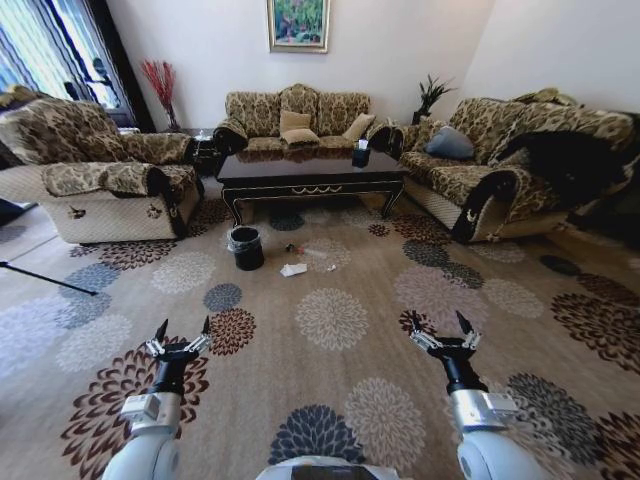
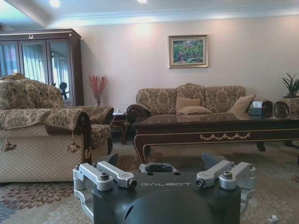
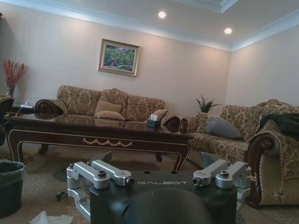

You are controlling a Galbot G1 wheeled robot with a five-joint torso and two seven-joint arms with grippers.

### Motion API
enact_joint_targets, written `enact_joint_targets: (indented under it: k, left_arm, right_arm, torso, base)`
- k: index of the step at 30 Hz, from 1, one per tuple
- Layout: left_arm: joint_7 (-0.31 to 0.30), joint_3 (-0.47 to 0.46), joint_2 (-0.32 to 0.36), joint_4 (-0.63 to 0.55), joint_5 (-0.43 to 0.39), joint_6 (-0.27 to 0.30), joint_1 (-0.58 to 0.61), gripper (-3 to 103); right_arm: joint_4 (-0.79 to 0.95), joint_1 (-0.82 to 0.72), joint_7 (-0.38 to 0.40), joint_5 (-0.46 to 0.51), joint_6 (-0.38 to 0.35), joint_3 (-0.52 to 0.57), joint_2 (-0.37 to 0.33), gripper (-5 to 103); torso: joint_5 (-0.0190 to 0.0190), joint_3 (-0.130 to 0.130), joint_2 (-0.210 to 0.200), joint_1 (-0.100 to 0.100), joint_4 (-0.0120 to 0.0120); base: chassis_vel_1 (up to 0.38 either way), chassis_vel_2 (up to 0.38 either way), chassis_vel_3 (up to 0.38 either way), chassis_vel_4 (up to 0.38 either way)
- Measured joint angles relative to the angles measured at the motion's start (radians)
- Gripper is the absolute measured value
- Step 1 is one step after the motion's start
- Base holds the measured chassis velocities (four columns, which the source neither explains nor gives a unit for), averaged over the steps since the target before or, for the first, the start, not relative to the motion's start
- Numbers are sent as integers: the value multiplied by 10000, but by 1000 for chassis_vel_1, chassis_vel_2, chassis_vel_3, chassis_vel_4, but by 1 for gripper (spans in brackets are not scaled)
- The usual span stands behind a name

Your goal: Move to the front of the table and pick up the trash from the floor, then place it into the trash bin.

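Trash [image 1: 294, 268]: a crumpled white tissue, soft and irregular, lies on the floral carpet [image 1: 330, 320] in front of the glossy dark wood coffee table [image 1: 310, 172], just beside the round black trash bin [image 1: 246, 247] with its thin plastic liner. Left hand [image 1: 180, 335] and right hand [image 1: 441, 328] hover spread, well short of the tissue.

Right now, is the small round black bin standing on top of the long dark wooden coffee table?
No, the small round black bin stands on the patterned carpet in front of the long dark wooden coffee table.
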Motion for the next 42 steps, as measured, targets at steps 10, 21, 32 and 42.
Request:
enact_joint_targets:
  k: [10, 21, 32, 42]
  left_arm:
    - [46, -54, 27, 48, -39, -89, -17, 100]
    - [75, -27, 51, 151, -91, -94, -123, 100]
    - [140, -27, 51, 330, 34, -127, -204, 100]
    - [164, -11, 9, 483, 122, -167, -246, 100]
  right_arm:
    - [-33, -1, -5, -27, 23, -34, -4, 100]
    - [-68, 16, -6, -22, 28, -18, -27, 100]
    - [-231, 165, -6, -27, 31, -106, -32, 100]
    - [-393, 282, -4, -47, 31, -198, -40, 100]
  torso:
    - [0, -244, -394, -149, -1]
    - [0, -474, -783, -308, 0]
    - [0, -698, -1146, -448, -3]
    - [0, -939, -1542, -601, -1]
  base:
    - [0, 0, 0, 0]
    - [0, 0, 0, 0]
    - [0, 0, 0, 0]
    - [0, 0, 0, 0]
